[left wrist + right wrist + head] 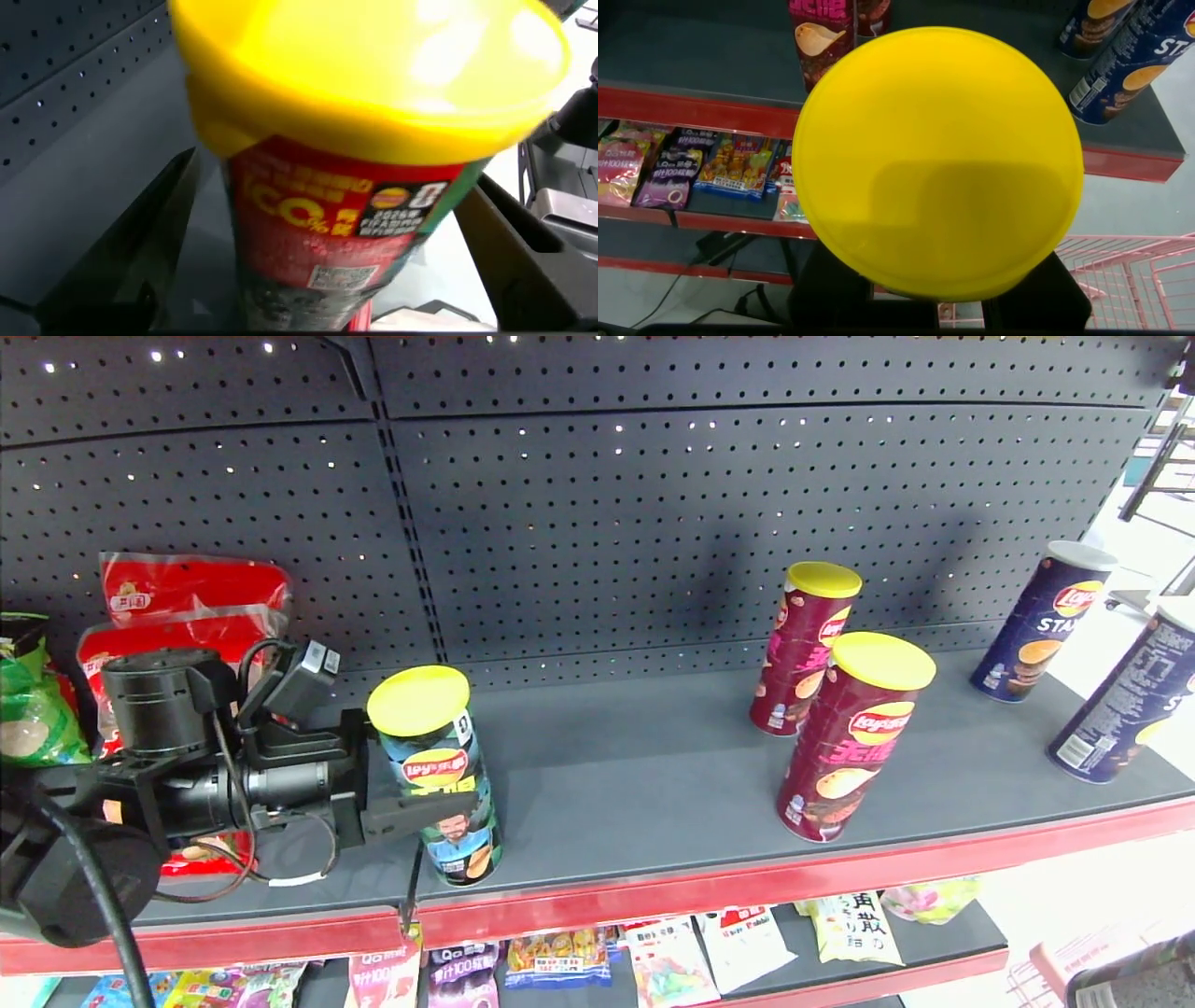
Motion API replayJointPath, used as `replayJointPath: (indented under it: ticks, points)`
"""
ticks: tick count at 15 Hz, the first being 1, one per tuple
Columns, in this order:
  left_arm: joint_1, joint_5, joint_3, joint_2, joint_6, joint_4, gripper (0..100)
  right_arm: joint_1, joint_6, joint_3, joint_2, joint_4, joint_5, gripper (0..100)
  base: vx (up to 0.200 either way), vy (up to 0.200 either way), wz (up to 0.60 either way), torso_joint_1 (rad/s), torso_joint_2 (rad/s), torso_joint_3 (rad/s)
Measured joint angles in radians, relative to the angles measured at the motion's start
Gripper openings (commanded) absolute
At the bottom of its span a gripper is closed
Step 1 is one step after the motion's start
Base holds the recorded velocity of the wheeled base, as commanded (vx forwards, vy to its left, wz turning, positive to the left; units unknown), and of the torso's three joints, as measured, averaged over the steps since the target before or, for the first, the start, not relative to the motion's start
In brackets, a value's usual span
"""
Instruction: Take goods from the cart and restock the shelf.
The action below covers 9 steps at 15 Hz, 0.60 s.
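A chip can with a yellow lid and a teal body stands upright at the front left of the grey shelf. My left gripper is open around its middle, reaching in from the left. In the left wrist view the can sits between the two dark fingers. My right gripper is shut on a second can, seen from above as a round yellow lid. It hangs out in front of the shelf's red front edge, with the gripper's body hidden beneath the lid.
Two maroon cans stand right of centre, and two blue cans at the far right. Red snack bags and a green bag fill the left end. The pink cart is low right. Snack packets line the lower shelf.
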Motion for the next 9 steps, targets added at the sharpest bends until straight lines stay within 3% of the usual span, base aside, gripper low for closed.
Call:
replayJointPath:
  ticks: [2, 4, 6, 9]
  points:
    - [0.007, 0.000, 0.012, -0.030, -0.008, 0.001, 100, 0.000, 0.000, -0.004, -0.001, 0.000, 0.000, 0, 0.000, 0.000, 0.00, 0.000, 0.00, 0.000]
    - [0.014, -0.001, 0.028, -0.078, -0.053, 0.001, 100, 0.000, 0.000, -0.004, -0.001, 0.000, 0.000, 0, 0.000, 0.000, 0.00, 0.000, 0.00, 0.000]
    - [0.016, -0.002, 0.032, -0.137, -0.121, 0.001, 100, 0.000, 0.000, -0.002, -0.001, 0.000, 0.000, 0, 0.000, 0.000, 0.00, 0.000, 0.00, 0.000]
    - [0.019, -0.003, 0.009, -0.203, -0.150, -0.001, 100, 0.000, 0.000, -0.004, -0.001, 0.000, 0.000, 0, 0.000, 0.000, 0.00, 0.000, 0.00, 0.000]
